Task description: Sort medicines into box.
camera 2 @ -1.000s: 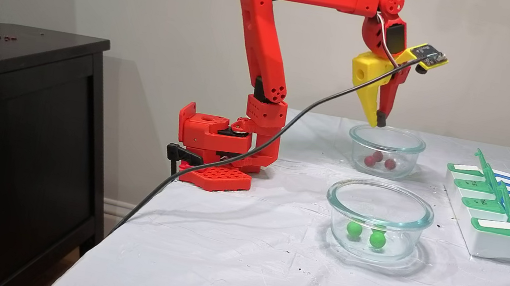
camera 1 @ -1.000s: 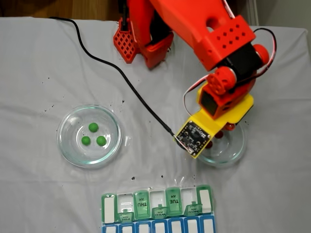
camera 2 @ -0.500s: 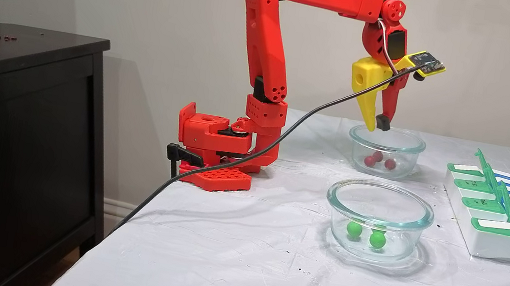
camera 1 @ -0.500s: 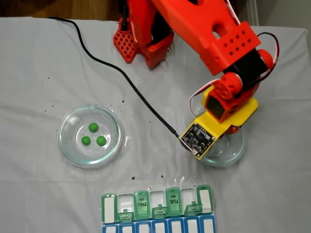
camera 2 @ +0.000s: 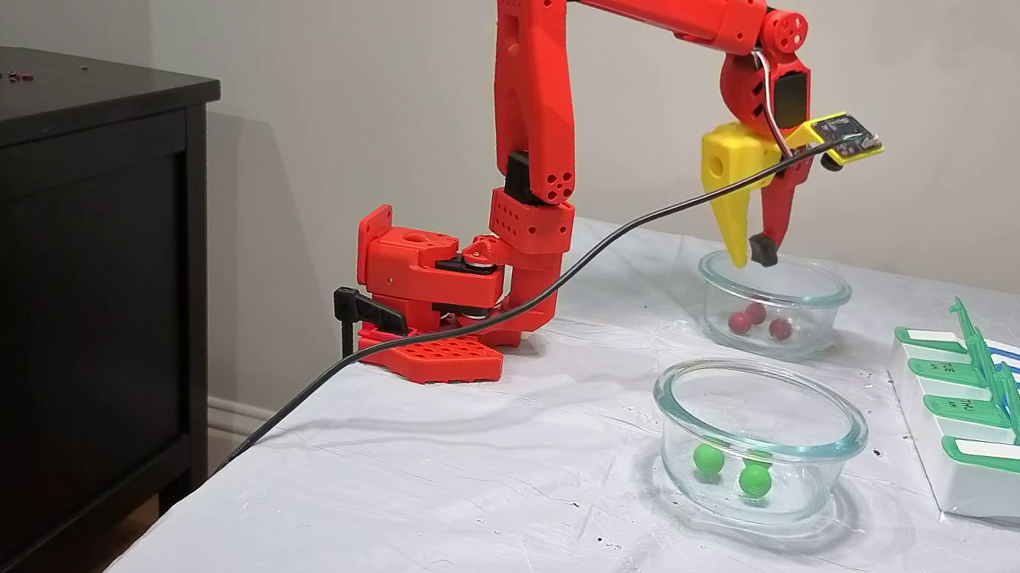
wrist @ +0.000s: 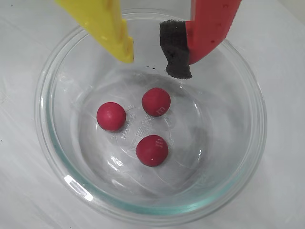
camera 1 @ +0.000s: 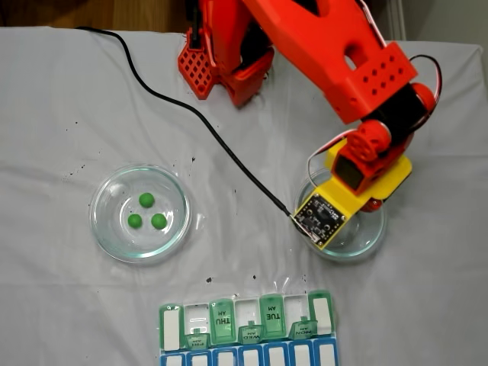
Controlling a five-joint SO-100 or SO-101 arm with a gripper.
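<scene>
Since a second ago my gripper (camera 2: 752, 256) has parted its two fingers and sunk to the rim of the far glass dish (camera 2: 774, 280), holding nothing. I count three red balls (wrist: 151, 150) in that dish and three green balls (camera 1: 147, 200) in the near dish (camera 1: 103, 221). One pill box (camera 2: 995, 491) lies beside the dishes, lids partly raised.
</scene>
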